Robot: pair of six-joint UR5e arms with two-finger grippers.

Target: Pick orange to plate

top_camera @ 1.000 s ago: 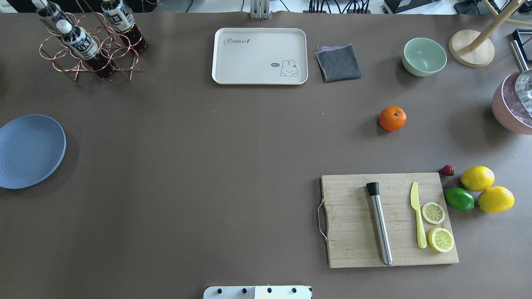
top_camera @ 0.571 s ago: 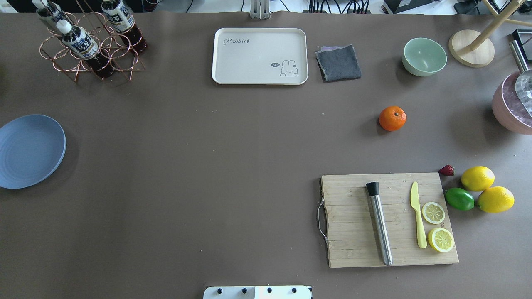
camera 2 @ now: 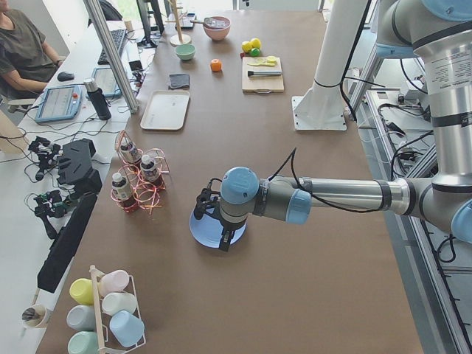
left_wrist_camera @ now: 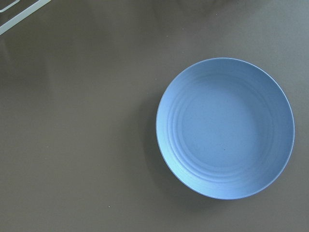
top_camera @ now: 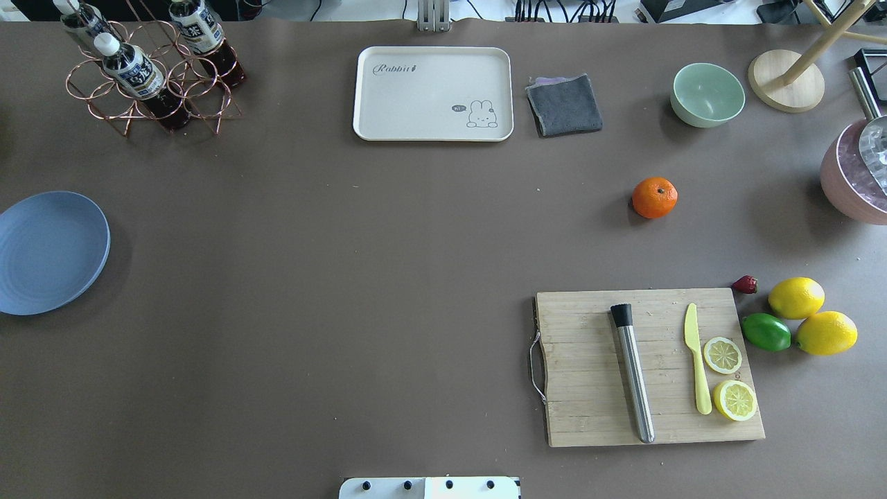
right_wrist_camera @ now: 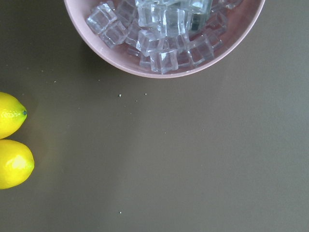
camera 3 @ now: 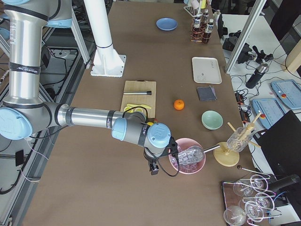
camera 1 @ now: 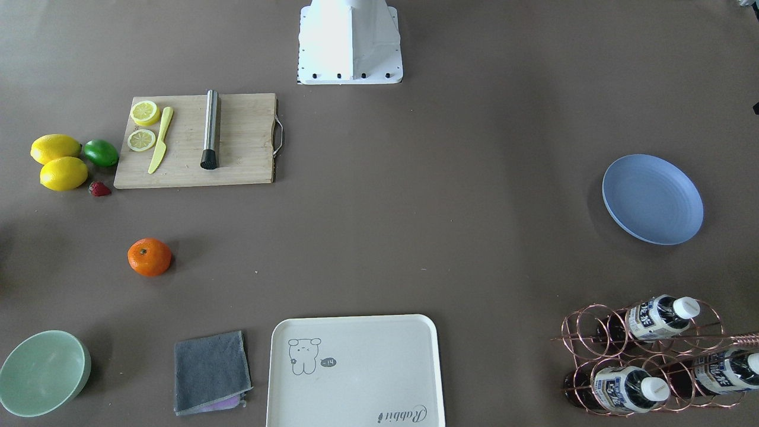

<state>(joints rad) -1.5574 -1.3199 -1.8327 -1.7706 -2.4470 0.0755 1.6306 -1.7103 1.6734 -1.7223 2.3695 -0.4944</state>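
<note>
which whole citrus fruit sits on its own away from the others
The orange: it lies alone on the table, while the two lemons and the lime cluster beside the cutting board.

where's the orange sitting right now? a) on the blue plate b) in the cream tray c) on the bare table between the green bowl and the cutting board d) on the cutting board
C: the orange rests on the table, with the green bowl beyond it and the cutting board nearer the robot; the plate lies empty far across the table.
</note>
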